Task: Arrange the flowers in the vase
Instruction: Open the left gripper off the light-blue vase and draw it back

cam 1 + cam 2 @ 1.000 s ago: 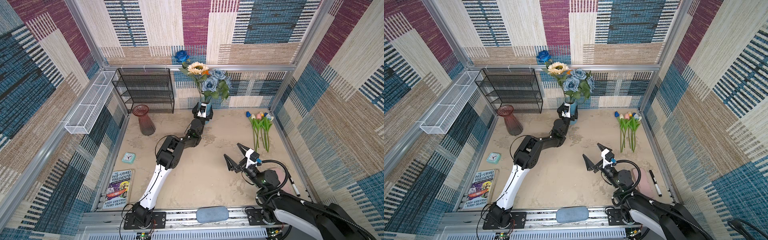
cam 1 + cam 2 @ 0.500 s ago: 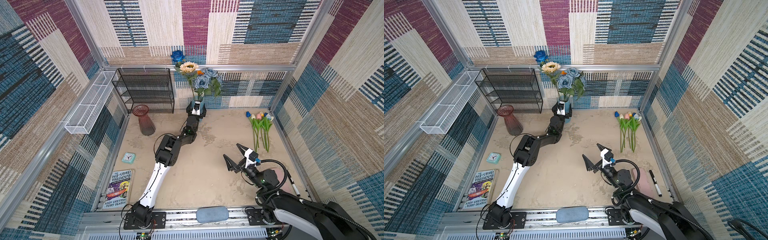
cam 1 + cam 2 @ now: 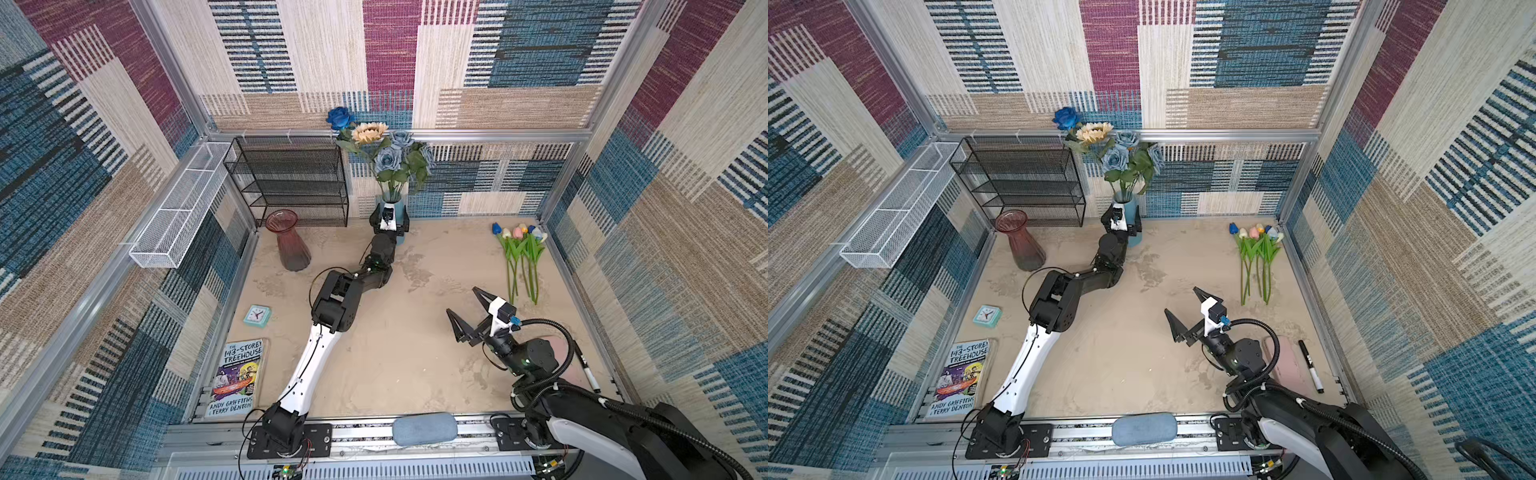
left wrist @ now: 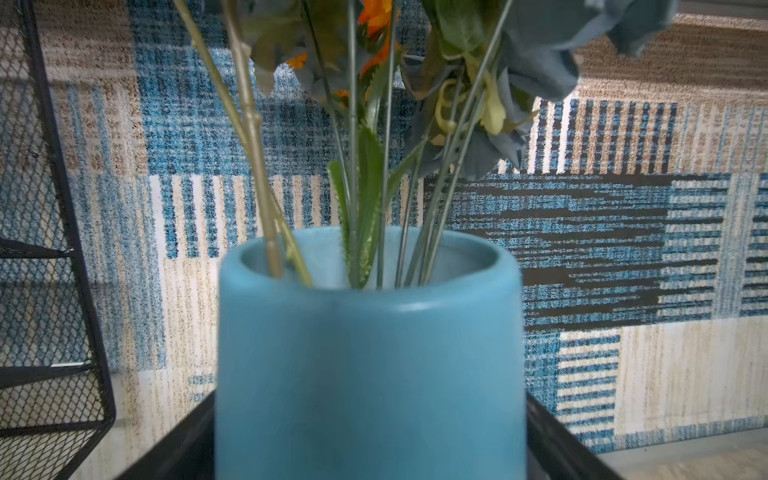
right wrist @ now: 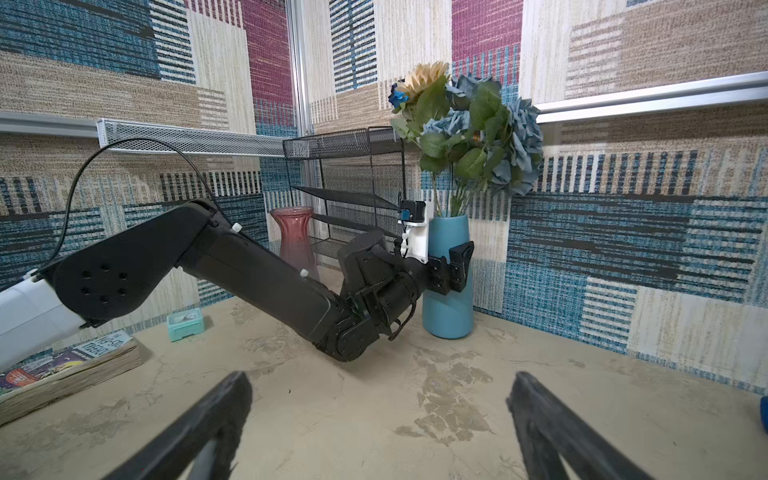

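The left gripper (image 3: 390, 227), fingers hugging the blue vase (image 5: 449, 307), just slid it sideways; tulips (image 3: 521, 257) near the wide-open right gripper (image 3: 462, 300) still wait.

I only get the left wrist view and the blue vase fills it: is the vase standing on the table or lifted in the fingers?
Observer: The blue vase looks set down: its base meets the table.
Operator: Any flowers left outside it?
Observer: Yes, a bunch of tulips lies flat near the right wall.
Operator: Where's my other arm?
Observer: The right gripper is open and empty, near the tulips' stem ends.
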### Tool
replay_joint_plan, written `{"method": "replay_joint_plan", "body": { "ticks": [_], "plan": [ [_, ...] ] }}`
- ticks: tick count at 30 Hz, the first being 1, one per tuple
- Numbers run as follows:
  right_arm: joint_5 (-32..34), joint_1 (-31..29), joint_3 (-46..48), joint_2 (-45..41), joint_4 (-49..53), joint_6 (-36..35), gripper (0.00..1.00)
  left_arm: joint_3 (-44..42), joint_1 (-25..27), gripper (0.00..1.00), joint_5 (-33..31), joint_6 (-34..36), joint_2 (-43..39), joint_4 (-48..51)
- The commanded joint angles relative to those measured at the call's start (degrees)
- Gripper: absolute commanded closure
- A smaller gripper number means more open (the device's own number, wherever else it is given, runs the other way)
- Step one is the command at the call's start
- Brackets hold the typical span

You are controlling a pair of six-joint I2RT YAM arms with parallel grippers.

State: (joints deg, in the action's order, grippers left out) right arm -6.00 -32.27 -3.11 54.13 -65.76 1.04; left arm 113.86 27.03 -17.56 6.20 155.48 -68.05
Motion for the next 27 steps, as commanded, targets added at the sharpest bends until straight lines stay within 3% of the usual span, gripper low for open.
{"method": "replay_joint_plan", "body": {
  "ticks": [1,3,15,27],
  "plan": [
    [0.0,-0.1,0.1,-0.1,-1.5,0.5,0.00,0.7,-0.2,0.18,2.4,0.1,-1.0,-2.2],
    [-0.2,-0.1,0.1,-0.1,-1.6,0.5,0.00,0.7,-0.2,0.00,3.8,0.4,-1.5,-0.9],
    [-0.7,0.0,0.3,-0.8,-1.4,0.5,0.00,-8.7,-0.3,0.00,4.9,1.8,-7.3,-5.0],
    [-1.5,-0.1,0.1,-0.9,-0.9,0.5,0.00,-32.0,-0.7,0.01,14.7,2.8,-24.0,-10.9]
  ]
}}
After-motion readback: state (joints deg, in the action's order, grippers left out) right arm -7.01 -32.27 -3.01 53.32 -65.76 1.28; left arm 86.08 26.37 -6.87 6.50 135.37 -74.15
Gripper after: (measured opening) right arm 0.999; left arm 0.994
